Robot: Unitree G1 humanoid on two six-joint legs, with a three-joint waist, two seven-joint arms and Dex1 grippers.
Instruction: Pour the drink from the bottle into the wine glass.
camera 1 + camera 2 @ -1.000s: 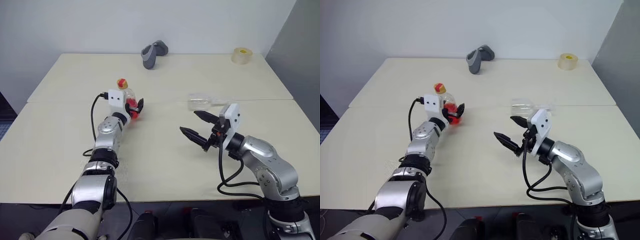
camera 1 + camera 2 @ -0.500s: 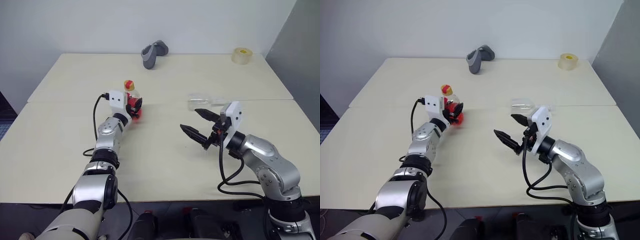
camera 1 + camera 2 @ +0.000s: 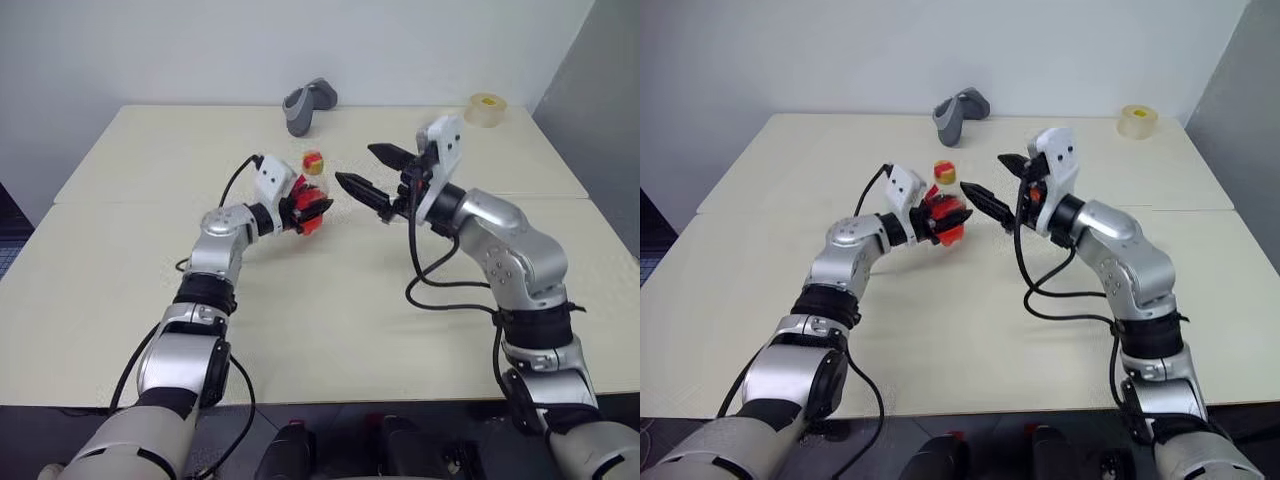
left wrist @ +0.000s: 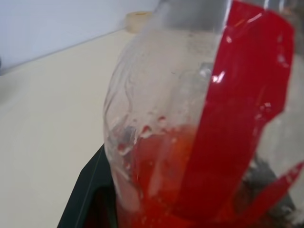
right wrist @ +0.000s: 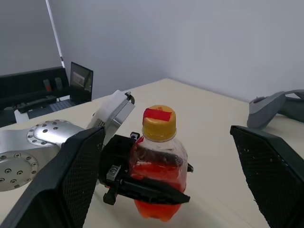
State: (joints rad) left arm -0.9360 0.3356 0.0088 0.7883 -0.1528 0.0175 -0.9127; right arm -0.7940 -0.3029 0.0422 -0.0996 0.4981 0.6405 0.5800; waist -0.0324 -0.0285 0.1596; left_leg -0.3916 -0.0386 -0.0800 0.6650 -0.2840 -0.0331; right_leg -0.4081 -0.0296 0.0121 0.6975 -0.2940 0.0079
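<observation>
The left gripper (image 3: 940, 213) reached level toward the right arm, its black fingers clamped on the lower body of the small clear plastic bottle (image 3: 947, 203). That bottle stood upright above the cream table (image 3: 330, 300), long axis vertical, its yellow cap with red band (image 5: 159, 119) on top and the translucent red-orange drink (image 5: 156, 178) low inside. Just beside it, the right gripper (image 3: 372, 172) pointed at the cap, jaws spread wide and holding nothing.
</observation>
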